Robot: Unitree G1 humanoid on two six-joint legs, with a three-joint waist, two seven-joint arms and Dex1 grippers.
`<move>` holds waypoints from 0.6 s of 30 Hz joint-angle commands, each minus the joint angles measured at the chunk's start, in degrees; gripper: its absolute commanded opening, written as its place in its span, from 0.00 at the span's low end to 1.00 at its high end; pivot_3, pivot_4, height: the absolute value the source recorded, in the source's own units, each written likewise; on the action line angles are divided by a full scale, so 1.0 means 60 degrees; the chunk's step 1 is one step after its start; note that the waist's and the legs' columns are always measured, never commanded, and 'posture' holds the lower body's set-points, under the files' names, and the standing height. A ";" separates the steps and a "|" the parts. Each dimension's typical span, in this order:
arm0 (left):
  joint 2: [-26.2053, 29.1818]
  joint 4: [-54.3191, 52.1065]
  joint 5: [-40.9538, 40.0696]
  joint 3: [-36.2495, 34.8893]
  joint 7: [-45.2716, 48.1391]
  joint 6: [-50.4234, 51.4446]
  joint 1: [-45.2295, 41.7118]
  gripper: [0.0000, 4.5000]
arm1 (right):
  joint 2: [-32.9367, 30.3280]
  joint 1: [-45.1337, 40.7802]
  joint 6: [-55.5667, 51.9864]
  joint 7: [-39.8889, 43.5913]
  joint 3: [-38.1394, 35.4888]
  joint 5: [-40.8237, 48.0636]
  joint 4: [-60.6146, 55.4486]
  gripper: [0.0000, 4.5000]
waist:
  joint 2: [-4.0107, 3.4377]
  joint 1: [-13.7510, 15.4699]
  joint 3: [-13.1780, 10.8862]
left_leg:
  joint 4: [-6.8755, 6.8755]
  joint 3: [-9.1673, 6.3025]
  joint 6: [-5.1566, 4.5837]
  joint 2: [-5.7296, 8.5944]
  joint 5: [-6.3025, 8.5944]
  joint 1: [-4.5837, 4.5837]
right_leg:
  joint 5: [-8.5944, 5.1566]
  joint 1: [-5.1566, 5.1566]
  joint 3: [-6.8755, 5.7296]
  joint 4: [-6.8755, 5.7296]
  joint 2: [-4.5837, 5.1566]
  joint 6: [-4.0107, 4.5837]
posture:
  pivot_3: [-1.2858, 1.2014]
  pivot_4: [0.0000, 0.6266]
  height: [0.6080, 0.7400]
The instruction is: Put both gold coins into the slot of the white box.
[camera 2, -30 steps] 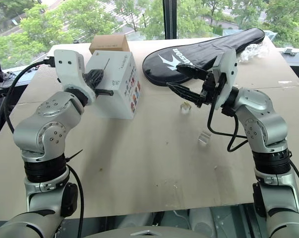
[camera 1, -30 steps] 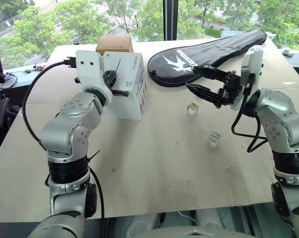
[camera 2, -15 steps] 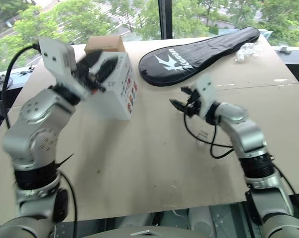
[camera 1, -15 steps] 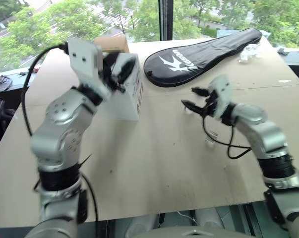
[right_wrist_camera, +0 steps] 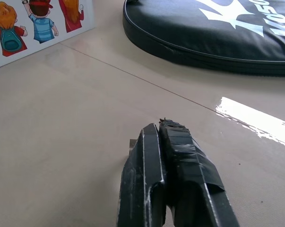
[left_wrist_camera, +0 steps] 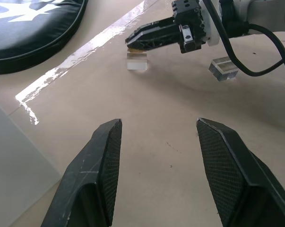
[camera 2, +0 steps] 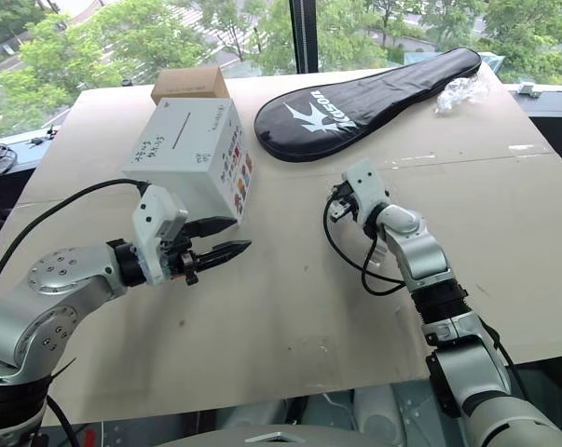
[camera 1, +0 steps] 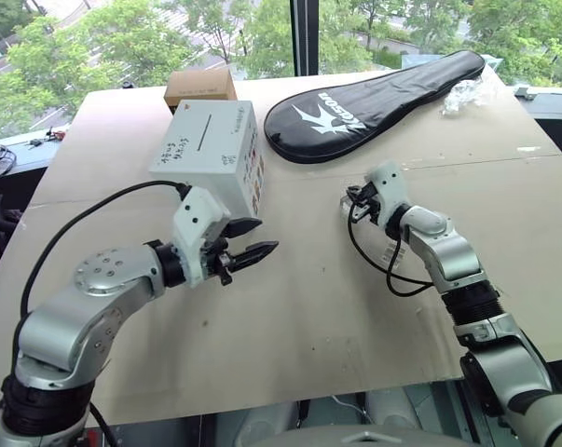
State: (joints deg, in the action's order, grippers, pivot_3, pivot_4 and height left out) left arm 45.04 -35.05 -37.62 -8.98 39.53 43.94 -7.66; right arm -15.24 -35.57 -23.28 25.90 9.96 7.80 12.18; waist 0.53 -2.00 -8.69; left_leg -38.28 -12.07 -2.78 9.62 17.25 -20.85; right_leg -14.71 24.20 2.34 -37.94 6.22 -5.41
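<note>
Where the near edge of the table (camera 1: 290,317) is concerned, the left pincer (left_wrist_camera: 159,121) hovers low over bare board, its two black fingers set well apart and nothing between them. It points across the table towards the right pincer (right_wrist_camera: 161,127), with open board between the two.

Just behind the left pincer, on its far side, stands the white box (camera 1: 211,154). It sits upright on the table, apart from the fingers. The slot (camera 1: 198,132) runs as a thin dark line across its top face, beside black handwriting. Cartoon figures (right_wrist_camera: 33,23) are printed on the side that faces the right pincer.

The right pincer is down at the table surface, its fingers pressed together. Its tips sit directly on top of the first gold coin (left_wrist_camera: 136,61), which rests on the board in its clear holder. Whether any part of the holder is nipped between the tips cannot be told. The second gold coin (left_wrist_camera: 222,68) lies on the board back from those tips, under the arm's black cable (camera 1: 392,279), apart from the first. Both coins are well apart from the box.

Beyond the right pincer lies a black racket cover (camera 1: 374,93). A brown box (camera 1: 199,87) stands beyond the white box, and a crumpled clear wrapper (camera 1: 462,90) lies at the cover's far end.
</note>
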 commanded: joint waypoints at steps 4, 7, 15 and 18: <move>-0.0344 -0.0101 0.0043 -0.0155 -0.0186 -0.0371 0.0026 0.56 | -0.0054 -0.0018 0.0136 0.0084 -0.0330 -0.0056 -0.0280 0.01 | 0.0000 -0.0020 0.0000 | 0.0000 0.0002 0.0002 -0.0007 0.0001 0.0004 | 0.0000 0.0000 0.0001 -0.0006 -0.0005 0.0000 | 0.52 0.24 1.00; -0.0612 0.0022 -0.0023 -0.0188 -0.0300 -0.0447 -0.0026 0.56 | -0.0040 -0.0122 0.0091 0.0027 -0.0576 0.0035 -0.0334 0.01 | 0.0000 -0.0010 0.0000 | -0.0001 0.0006 0.0002 -0.0008 0.0001 0.0003 | 0.0000 0.0000 0.0004 -0.0006 -0.0006 0.0000 | 0.52 0.24 1.00; -0.1263 0.0357 -0.0175 -0.0272 -0.0525 -0.0718 -0.0148 0.56 | 0.0634 -0.0277 -0.0907 0.0199 -0.1675 0.1534 -0.1198 0.01 | 0.0000 -0.0052 0.0000 | -0.0001 0.0016 0.0004 -0.0018 0.0002 0.0004 | 0.0001 0.0003 0.0012 -0.0007 -0.0012 0.0001 | 0.52 0.24 1.00; -0.1767 0.0493 -0.0470 -0.0364 -0.0727 -0.0773 -0.0380 0.56 | 0.0883 -0.0253 -0.1618 0.0324 -0.2114 0.2424 -0.1747 0.01 | 0.0000 -0.0033 0.0001 | -0.0003 0.0016 0.0004 -0.0019 0.0002 0.0002 | 0.0002 0.0004 0.0010 -0.0006 -0.0012 0.0001 | 0.52 0.24 1.00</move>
State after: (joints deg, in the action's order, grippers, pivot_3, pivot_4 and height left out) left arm 35.01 -31.72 -38.84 -9.21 35.82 40.70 -9.02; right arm -10.23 -35.56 -31.27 27.13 -0.79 18.84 5.69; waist 0.53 -2.20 -8.69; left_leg -38.31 -11.98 -2.75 9.50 17.26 -20.84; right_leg -14.70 24.22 2.40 -37.97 6.15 -5.40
